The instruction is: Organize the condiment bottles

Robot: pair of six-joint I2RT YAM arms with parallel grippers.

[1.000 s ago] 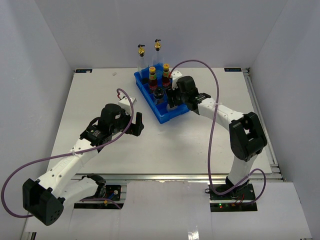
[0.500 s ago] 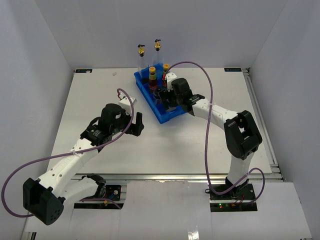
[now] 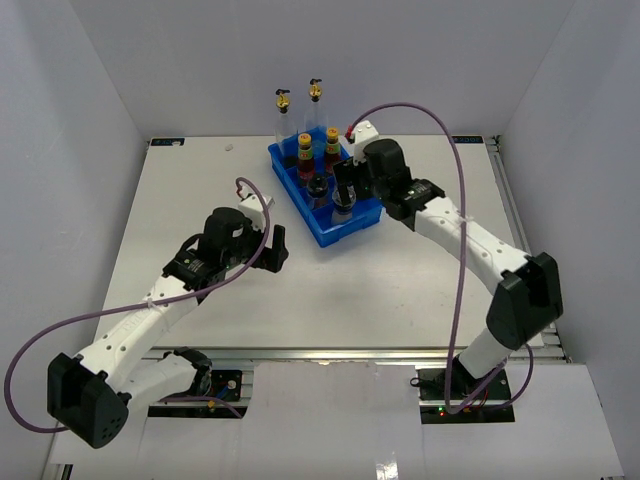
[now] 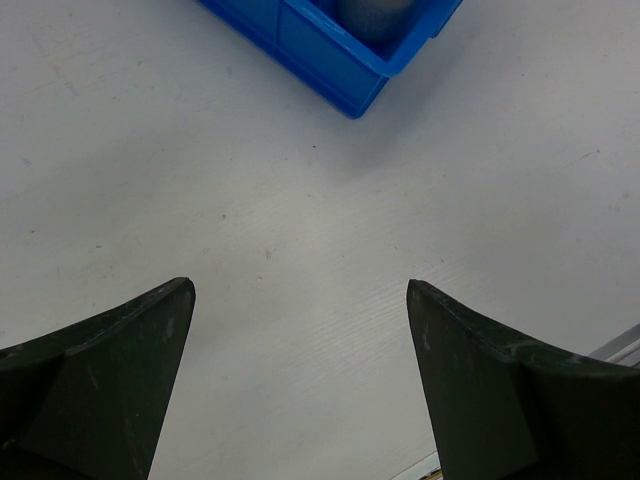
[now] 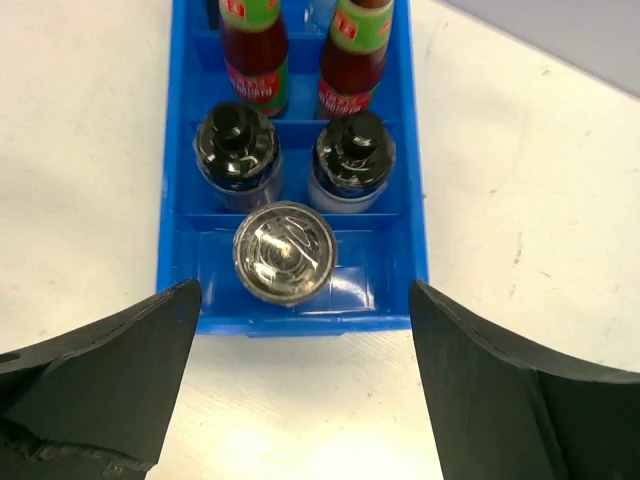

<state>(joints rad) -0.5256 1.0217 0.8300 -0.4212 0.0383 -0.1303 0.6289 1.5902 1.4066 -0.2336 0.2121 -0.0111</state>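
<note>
The blue tray (image 3: 288,178) stands at the far middle of the table. Two tall clear bottles with gold-black spouts (image 3: 283,118) (image 3: 316,108) stand at its far end. In the right wrist view two red sauce bottles (image 5: 254,60) (image 5: 355,60) stand side by side. Two black-capped jars (image 5: 236,150) (image 5: 354,155) fill the middle compartment. A round jar with a shiny clear top (image 5: 285,252) stands alone in the near compartment. My right gripper (image 5: 300,295) (image 3: 345,183) is open and empty above the tray's near end. My left gripper (image 4: 300,290) (image 3: 275,248) is open and empty over bare table.
The tray's near corner (image 4: 350,85) shows at the top of the left wrist view. White walls close in the table on three sides. A metal rail (image 3: 400,352) runs along the near edge by the arm bases.
My right arm has stretched out and risen back from the tray. Its open gripper now hangs higher, clear of the jar in the near compartment. The left arm has not moved.
</note>
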